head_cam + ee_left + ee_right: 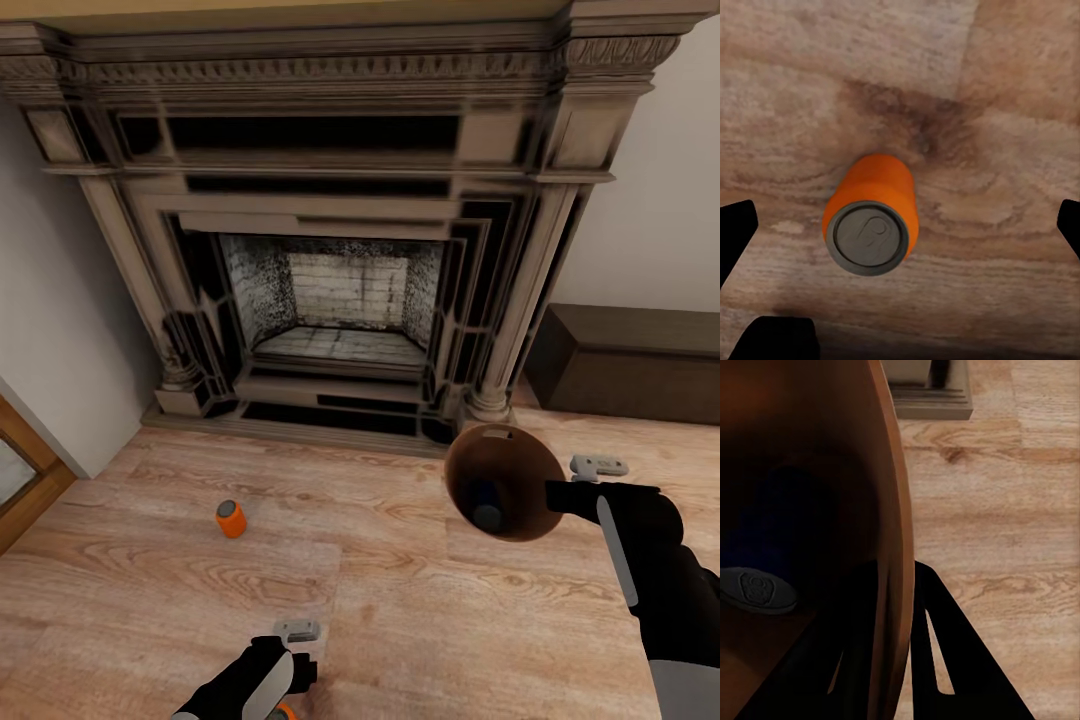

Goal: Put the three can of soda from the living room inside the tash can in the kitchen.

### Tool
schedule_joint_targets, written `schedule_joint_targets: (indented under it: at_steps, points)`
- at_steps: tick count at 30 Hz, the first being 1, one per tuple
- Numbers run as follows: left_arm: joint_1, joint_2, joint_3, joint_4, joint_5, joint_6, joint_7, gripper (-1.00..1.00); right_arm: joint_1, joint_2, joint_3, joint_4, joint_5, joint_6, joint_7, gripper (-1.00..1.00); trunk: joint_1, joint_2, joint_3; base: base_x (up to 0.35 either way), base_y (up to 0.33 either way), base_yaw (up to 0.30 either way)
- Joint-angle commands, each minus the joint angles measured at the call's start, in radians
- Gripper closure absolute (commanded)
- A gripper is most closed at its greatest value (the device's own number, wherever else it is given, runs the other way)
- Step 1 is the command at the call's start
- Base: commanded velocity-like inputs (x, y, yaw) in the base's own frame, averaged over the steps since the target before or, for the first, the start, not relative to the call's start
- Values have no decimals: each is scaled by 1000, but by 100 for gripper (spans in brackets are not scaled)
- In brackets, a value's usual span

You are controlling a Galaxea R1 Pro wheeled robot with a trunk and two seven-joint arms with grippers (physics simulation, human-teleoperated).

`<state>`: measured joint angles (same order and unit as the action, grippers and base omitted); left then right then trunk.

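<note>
Before the fireplace (340,300), the right gripper (560,497) clamps the rim of the tilted trash can (510,470) (blue can (487,505) already inside), while the left gripper (285,690), spread wide, hovers above an orange can (870,217) on the floor (400,620), presumably to grasp it; another orange can (231,519) stands nearby.

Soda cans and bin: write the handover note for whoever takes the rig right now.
Right claw: shut on the trash can rim, bin held off the floor and tilted, mouth toward the camera.
Left claw: open, hanging above an orange can standing on the wood floor, fingers well apart on either side.
Done: the blue can lies inside the bin.
Left: grab the can under the left claw and drop it in; then the second orange can standing before the fireplace; then carry the bin to the kitchen.
</note>
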<state>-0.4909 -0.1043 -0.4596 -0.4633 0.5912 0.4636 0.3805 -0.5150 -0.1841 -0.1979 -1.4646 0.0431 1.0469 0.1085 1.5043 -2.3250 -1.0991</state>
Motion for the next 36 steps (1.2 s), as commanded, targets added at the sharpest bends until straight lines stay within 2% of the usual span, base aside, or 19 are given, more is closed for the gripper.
schedule_joint_targets:
  at_steps: [1,12,21,36]
  points:
    - [0,0,0,0,0,0,0,-100,0,0,0,0,-12,0,5,100,0,0,0,0,0,0]
    - [0,0,-1,0,-1,0,-2,-100,1,0,0,0,-12,0,5,100,38,-70,-31,0,0,0]
    - [0,0,-2,0,-2,0,-32,-100,1,0,-1,-1,-12,0,5,100,38,-70,-31,0,0,0]
    - [0,0,-2,0,-4,0,-35,-100,6,1,1,-7,-12,0,5,100,38,-70,-45,0,0,0]
